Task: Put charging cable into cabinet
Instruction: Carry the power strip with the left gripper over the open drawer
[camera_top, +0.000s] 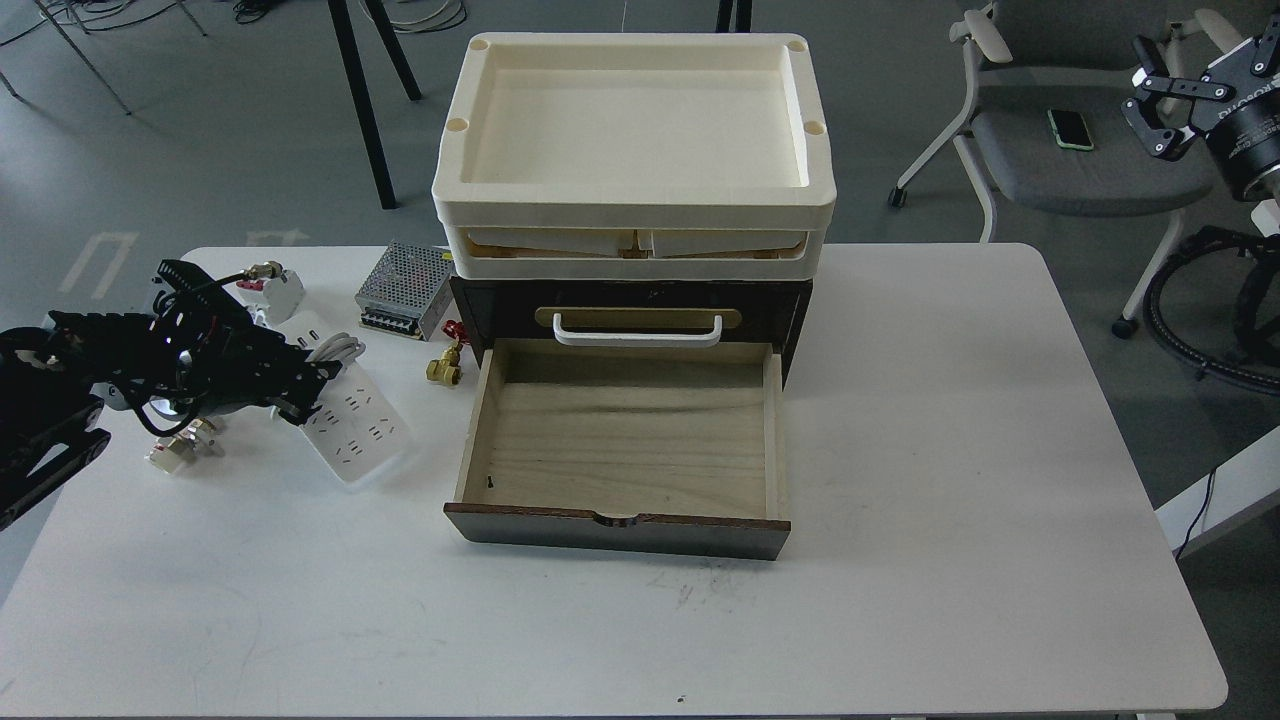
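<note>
L gripper (300, 385) sits over the near-left end of the charging cable (360, 430); finger state can't tell. Strip's long axis runs diagonally away; cabinet (620, 440) drawer is open further right. R gripper (1160, 110) well apart, fingers spread.

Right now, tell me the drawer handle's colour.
White, on a brass-coloured plate; the handle shows in the head view.

Lab: office chair (1060, 150), floor cables (420, 15).

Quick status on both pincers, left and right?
Left pincer: over the flat white power strip; open or shut cannot be told.
Right pincer: open, empty.
</note>
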